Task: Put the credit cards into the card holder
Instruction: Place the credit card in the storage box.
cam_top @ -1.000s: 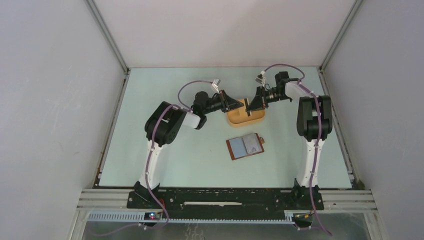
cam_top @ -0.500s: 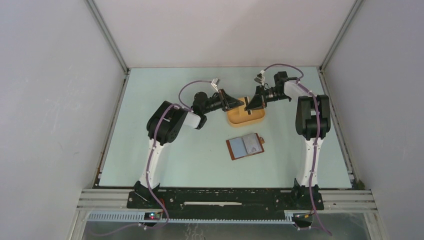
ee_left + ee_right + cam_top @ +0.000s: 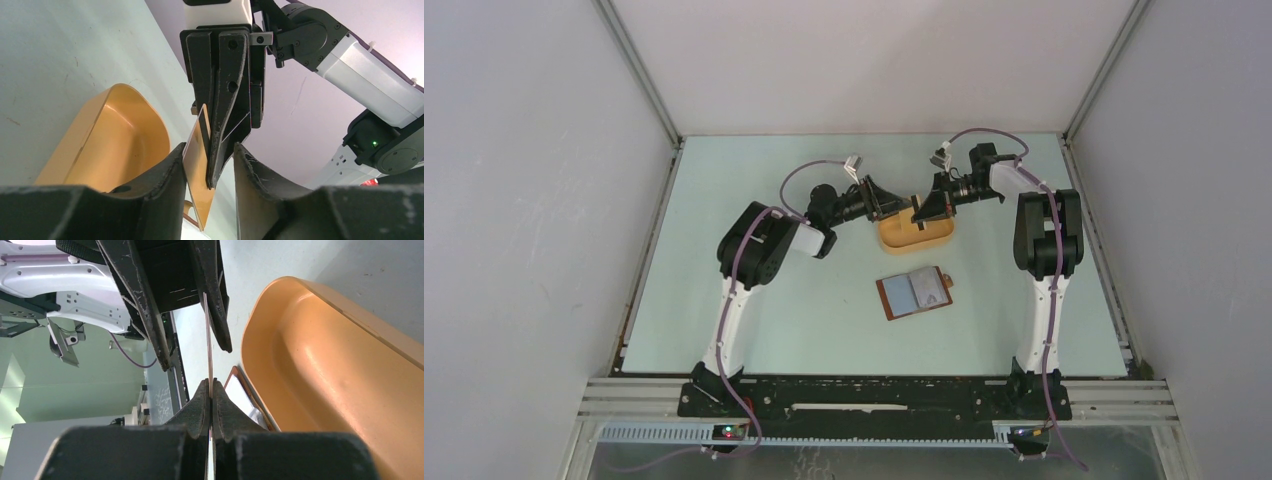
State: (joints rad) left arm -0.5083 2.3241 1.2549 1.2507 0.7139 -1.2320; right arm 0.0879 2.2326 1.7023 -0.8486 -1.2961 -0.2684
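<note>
Above the orange tray (image 3: 916,236) my two grippers meet tip to tip. My right gripper (image 3: 210,383) is shut on one of the credit cards (image 3: 208,335), seen edge-on in the right wrist view as a thin pale line. In the left wrist view that card (image 3: 201,167) stands between the spread fingers of my open left gripper (image 3: 208,148), leaning against the left finger and mirroring the tray's orange. The card holder (image 3: 914,292) lies open on the table nearer the arm bases, a pale card showing in its pockets.
The tray's hollow (image 3: 325,370) lies right beneath both grippers, and its inside shows no cards. The pale green table (image 3: 754,320) is walled on three sides by grey panels (image 3: 544,200). The holder's edge (image 3: 243,396) shows just below the tray.
My left gripper, shut a second ago, has opened and let go of the card. My right gripper has closed fully on it. Both arms stay over the tray.
</note>
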